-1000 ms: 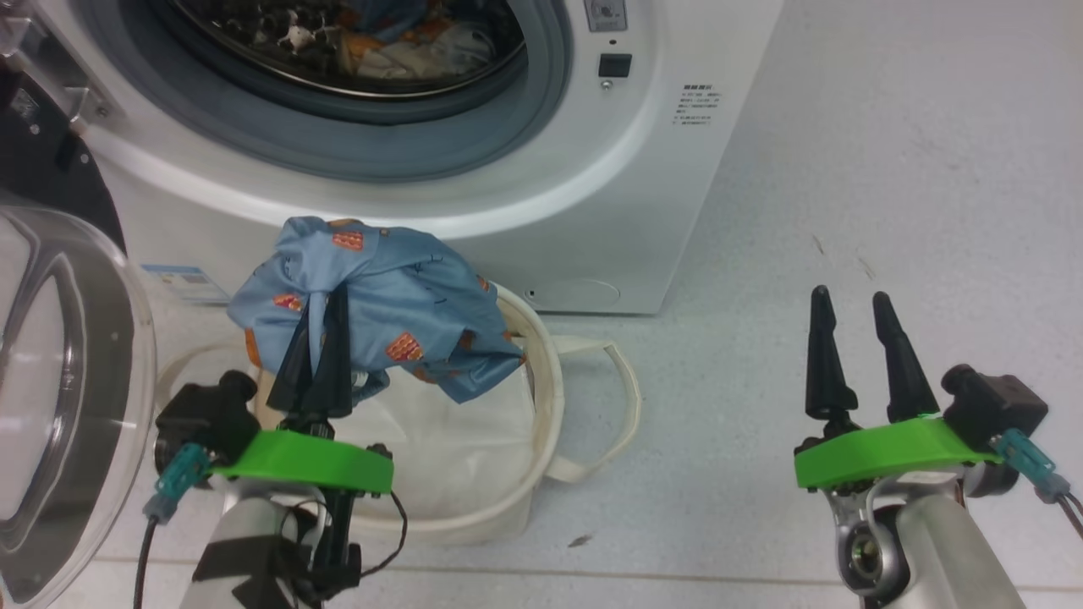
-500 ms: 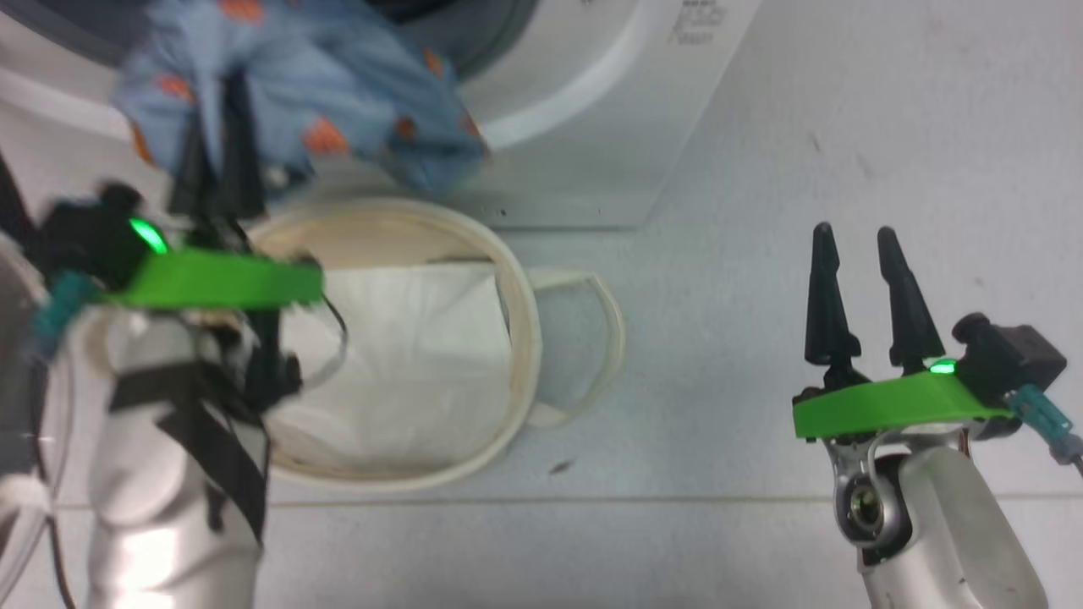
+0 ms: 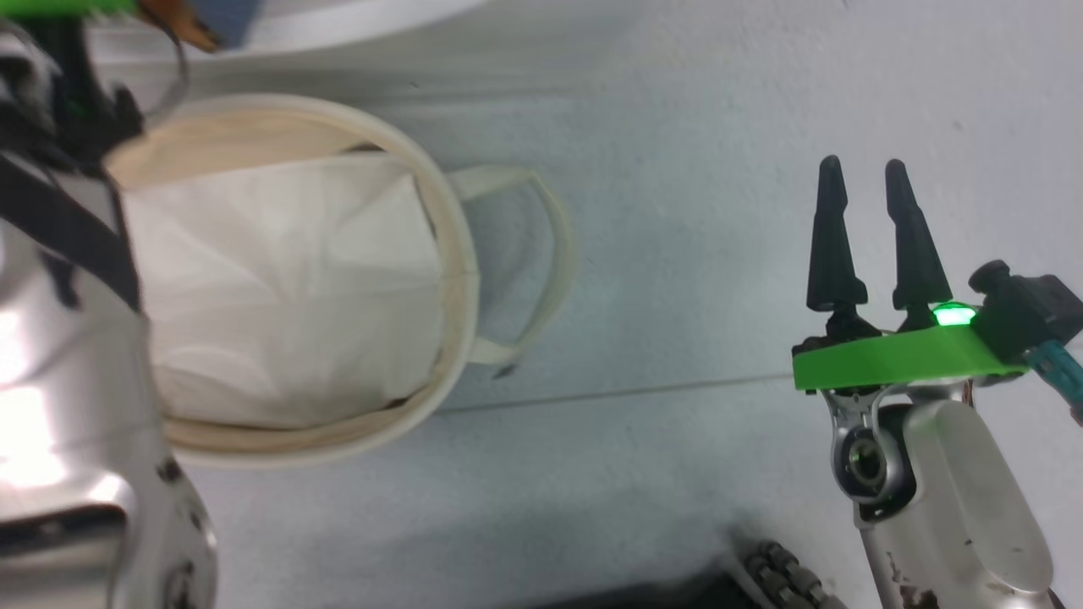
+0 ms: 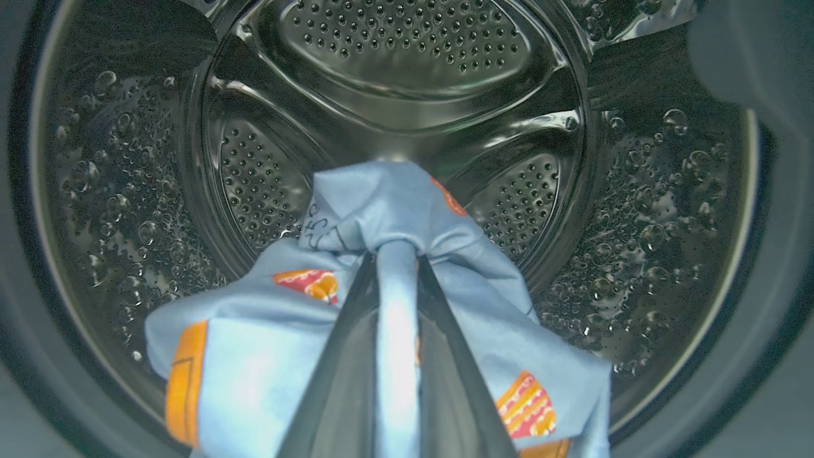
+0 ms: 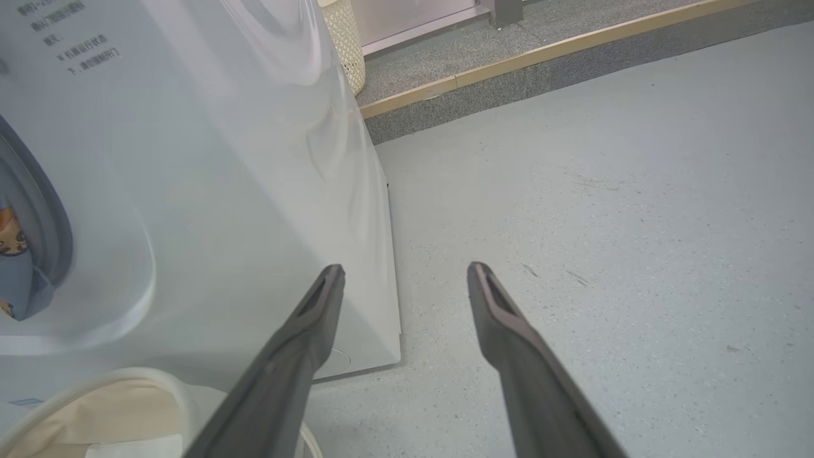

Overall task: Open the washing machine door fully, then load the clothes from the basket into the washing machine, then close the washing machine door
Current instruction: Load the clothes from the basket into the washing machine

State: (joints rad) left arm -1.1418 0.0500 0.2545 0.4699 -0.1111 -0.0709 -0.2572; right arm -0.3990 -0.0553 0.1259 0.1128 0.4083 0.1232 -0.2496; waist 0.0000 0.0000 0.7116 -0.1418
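Observation:
In the left wrist view my left gripper is shut on a blue garment with orange patches, one of the clothes, held inside the mouth of the washing machine's perforated metal drum. A corner of that garment hangs at the opening in the right wrist view, beside the washing machine's white front. The cream basket stands on the floor below my left forearm, with a flat white liner inside. My right gripper hovers open over bare floor, nothing between its fingers. The washing machine door is out of view.
The grey floor stretches right of the machine to a raised carpeted step. A pale wicker bin stands behind the machine's corner. The dark front of my base lies at the head view's bottom edge.
The head camera has tilted down, so the machine has slid out at the top. My left gripper has carried the blue garment from above the basket into the drum mouth. The right gripper stays open.

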